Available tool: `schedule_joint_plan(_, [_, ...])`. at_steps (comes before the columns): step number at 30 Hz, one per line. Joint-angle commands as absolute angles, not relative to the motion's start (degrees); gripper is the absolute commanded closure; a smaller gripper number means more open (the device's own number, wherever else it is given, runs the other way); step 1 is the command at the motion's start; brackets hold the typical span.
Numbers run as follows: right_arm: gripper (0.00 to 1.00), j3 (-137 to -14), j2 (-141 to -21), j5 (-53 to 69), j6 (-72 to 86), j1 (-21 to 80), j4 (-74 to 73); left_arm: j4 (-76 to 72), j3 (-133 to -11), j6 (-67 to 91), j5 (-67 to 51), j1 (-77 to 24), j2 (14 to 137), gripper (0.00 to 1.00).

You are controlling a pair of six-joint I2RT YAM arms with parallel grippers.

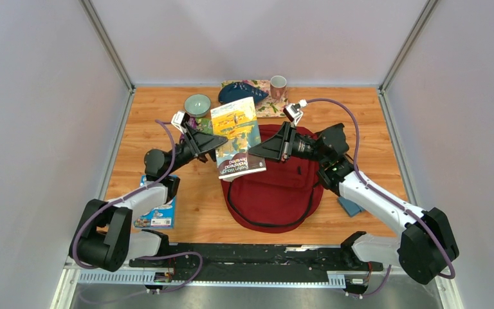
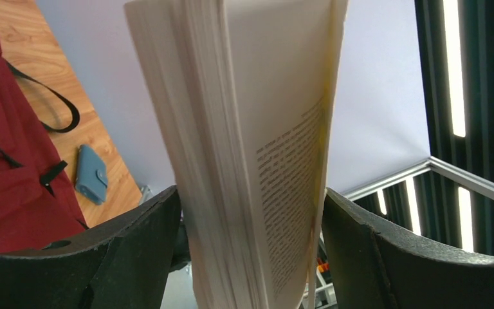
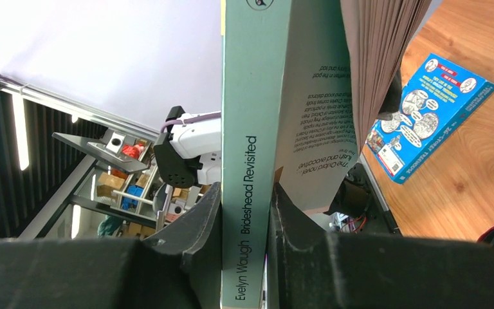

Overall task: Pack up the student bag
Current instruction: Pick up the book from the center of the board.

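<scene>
Two wrist views differed: right gripper (image 3: pixel 247 219) clamped the spine of the book (image 3: pixel 247 96); left gripper (image 2: pixel 251 212) stood wide around its pages, contact unclear. Overhead, the student bag (image 1: pixel 273 193) lay flat beneath them.

This is a robotics lab test cell. Plain grey panels (image 1: pixel 38 96) in aluminium framing (image 1: pixel 107 42) enclose the wooden tabletop (image 1: pixel 199 206). Ceiling strip lights (image 2: pixel 453 64) show beyond.
</scene>
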State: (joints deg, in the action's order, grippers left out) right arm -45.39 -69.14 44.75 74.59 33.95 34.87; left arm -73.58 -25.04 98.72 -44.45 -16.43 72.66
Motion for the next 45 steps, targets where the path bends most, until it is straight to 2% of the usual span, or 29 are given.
schedule_joint_plan(1, [1.0, -50.4, -67.6, 46.7, 76.9, 34.3, 44.5, -94.8, -28.7, 99.7, -43.7, -16.9, 70.6, 0.15])
schedule_joint_plan(12, [1.0, -52.1, -68.8, 50.7, 76.3, 34.3, 41.7, -94.9, -28.7, 99.8, -43.9, -17.3, 70.5, 0.17])
schedule_joint_plan(15, [1.0, -53.6, -68.5, 50.5, 70.1, 34.3, 31.8, -94.9, -28.8, 99.8, -43.9, -17.2, 70.3, 0.41])
schedule_joint_plan(16, [1.0, -53.6, -68.1, 49.9, 69.2, 34.3, 29.1, -94.9, -28.9, 100.1, -43.9, -17.3, 70.3, 0.59])
schedule_joint_plan(20, [1.0, -54.3, -68.0, 49.5, 65.7, 33.9, 24.8, -94.9, -29.0, 100.5, -44.4, -17.2, 70.3, 0.84])
schedule_joint_plan(21, [1.0, -55.1, -68.2, 49.5, 64.4, 33.9, 23.9, -94.9, -28.9, 100.5, -44.3, -17.3, 70.4, 0.87])
schedule_joint_plan(22, [1.0, -55.5, -68.2, 49.2, 63.8, 33.8, 22.1, -94.8, -28.7, 100.5, -44.4, -17.2, 70.4, 0.98])
schedule_joint_plan(23, [1.0, -55.9, -68.2, 49.0, 63.0, 33.5, 20.9, -94.9, -28.4, 100.6, -44.3, -17.3, 70.5, 1.0])
schedule_joint_plan(26, [0.96, -59.0, -68.3, 45.9, 57.3, 32.2, 11.9, -94.8, -27.2, 100.4, -43.2, -17.3, 70.4, 1.0])
schedule_joint_plan(29, [0.72, -62.1, -68.0, 39.1, 50.2, 31.3, 0.3, -93.7, -25.1, 99.1, -40.0, -17.2, 69.8, 1.0])
schedule_joint_plan(30, [0.53, -62.3, -67.5, 37.4, 49.1, 31.2, -2.4, -92.0, -24.6, 98.6, -39.4, -17.2, 69.4, 1.0])
schedule_joint_plan(33, [0.37, -60.3, -65.2, 31.1, 47.3, 31.2, -8.0, -84.9, -24.7, 94.8, -37.1, -17.2, 67.4, 1.0])
schedule_joint_plan(37, [0.32, -49.9, -57.2, 19.5, 51.0, 31.4, -9.9, -74.8, -23.8, 84.8, -30.4, -17.2, 62.7, 1.0])
schedule_joint_plan(42, [0.29, -36.0, -47.7, 17.2, 60.6, 33.3, -1.9, -66.4, -22.9, 77.9, -22.8, -17.4, 56.9, 1.0])
schedule_joint_plan(45, [0.29, -32.9, -45.9, 15.6, 63.0, 36.9, 3.5, -65.6, -22.8, 75.9, -19.9, -18.0, 55.9, 1.0])
